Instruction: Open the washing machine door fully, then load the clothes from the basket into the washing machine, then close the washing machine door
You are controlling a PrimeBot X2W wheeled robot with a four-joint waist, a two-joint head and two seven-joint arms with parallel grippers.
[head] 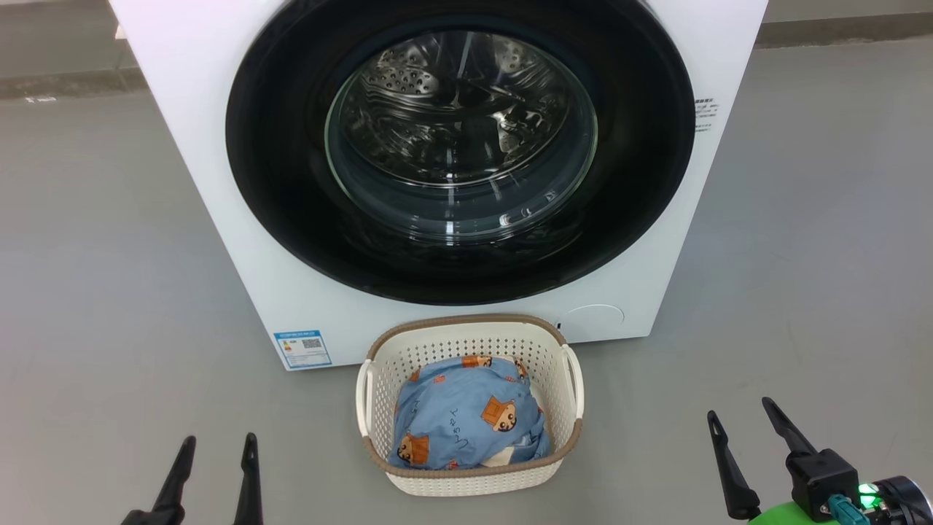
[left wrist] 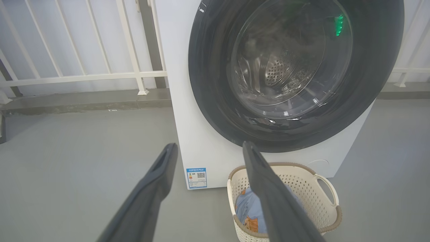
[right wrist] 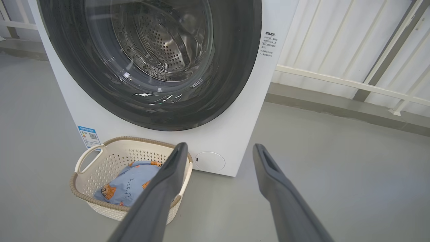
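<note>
**Machine.** The washing machine (head: pixel 328 328) stands on the grey floor (head: pixel 109 292) at 12 o'clock in the head view. Its door (head: pixel 459 146) is slightly ajar, its right side standing off the white front. The steel drum (head: pixel 452 95) shows through the glass porthole. A blue label sticker (head: pixel 302 348) sits at the 7 o'clock corner of the front panel, and a round cover (head: pixel 594 321) at the 5 o'clock corner.

**Basket.** The basket (head: pixel 466 321) rests on the floor at 6 o'clock from the door, just beside the machine's base. The clothes (head: pixel 466 415) lie inside it, blue printed fabric uppermost, with a sliver of pale cloth at its 5 o'clock edge.

**Left gripper** (head: pixel 221 439)**.** Located at 7 o'clock in the head view, well apart from the basket. Fingers are spread, nothing between them; the left wrist view (left wrist: pixel 210 144) confirms this.

**Right gripper** (head: pixel 740 408)**.** Located at 5 o'clock in the head view, at 3 o'clock from the basket and clear of it. Fingers are spread and empty, as the right wrist view (right wrist: pixel 220 145) shows. A white railing (right wrist: pixel 336 80) stands at 2 o'clock in that view
</note>
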